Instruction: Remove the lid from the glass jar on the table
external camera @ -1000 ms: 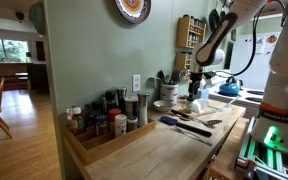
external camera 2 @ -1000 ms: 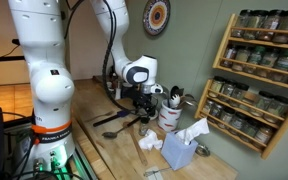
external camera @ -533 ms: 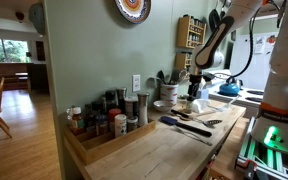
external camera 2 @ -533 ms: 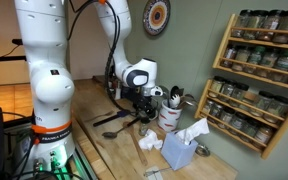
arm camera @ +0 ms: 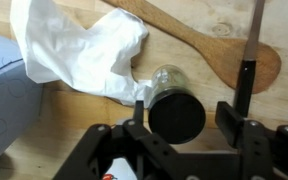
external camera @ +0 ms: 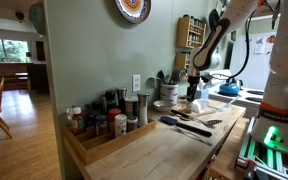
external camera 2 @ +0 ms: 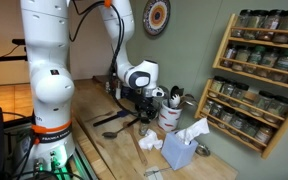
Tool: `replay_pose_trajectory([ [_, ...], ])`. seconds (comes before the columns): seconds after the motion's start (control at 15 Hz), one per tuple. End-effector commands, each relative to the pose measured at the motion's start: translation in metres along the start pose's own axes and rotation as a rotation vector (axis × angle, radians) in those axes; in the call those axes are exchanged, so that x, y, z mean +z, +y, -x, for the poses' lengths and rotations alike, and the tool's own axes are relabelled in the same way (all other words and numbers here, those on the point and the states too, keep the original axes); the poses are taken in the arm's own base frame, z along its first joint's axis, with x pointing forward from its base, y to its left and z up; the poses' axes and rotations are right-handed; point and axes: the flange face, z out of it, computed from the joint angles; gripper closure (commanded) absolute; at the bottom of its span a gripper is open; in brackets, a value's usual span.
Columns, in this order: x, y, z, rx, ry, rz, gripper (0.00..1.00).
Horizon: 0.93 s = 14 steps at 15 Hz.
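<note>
In the wrist view a glass jar (arm camera: 167, 80) with a black lid (arm camera: 176, 115) stands on the wooden table (arm camera: 214, 25). My gripper (arm camera: 187, 120) is open right above it, with one finger on each side of the lid. The fingers do not touch the lid yet. In both exterior views the gripper (external camera: 194, 90) (external camera 2: 144, 103) hangs low over the table (external camera: 154, 150) (external camera 2: 92, 112), among the utensils. The jar is mostly hidden there.
A wooden spoon (arm camera: 199, 45) lies just beyond the jar and crumpled white paper (arm camera: 79, 45) touches its side. A blue tissue box (external camera 2: 179, 152), a white utensil crock (external camera 2: 170, 116) and a wall spice rack (external camera 2: 259, 70) are close. A wooden tray of spice jars (external camera: 104, 125) and black utensils (external camera: 189, 125) are on the table.
The arm has shifted slightly and the gripper has sunk a little toward the jar. The jaws are closing.
</note>
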Motion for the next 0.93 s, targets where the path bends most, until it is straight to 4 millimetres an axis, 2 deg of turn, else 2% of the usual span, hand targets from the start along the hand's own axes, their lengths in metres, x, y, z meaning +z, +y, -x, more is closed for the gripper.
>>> replay_pose_trajectory([
  [0.0,0.009,0.005,-0.004,-0.002,-0.005,0.001,0.28],
  [0.2,0.009,0.007,-0.007,-0.001,-0.005,0.003,0.46],
  [0.27,0.007,0.006,-0.008,-0.003,-0.003,0.006,0.56],
  [0.33,0.004,0.005,-0.009,-0.007,0.004,0.009,0.60],
  [0.4,0.001,0.003,-0.010,-0.010,0.006,0.011,0.56],
  [0.47,-0.001,0.002,-0.011,-0.013,0.008,0.011,0.57],
  [0.6,-0.003,-0.002,-0.012,-0.019,0.001,0.004,0.69],
  [0.87,-0.009,-0.006,-0.011,-0.021,-0.008,0.009,0.69],
])
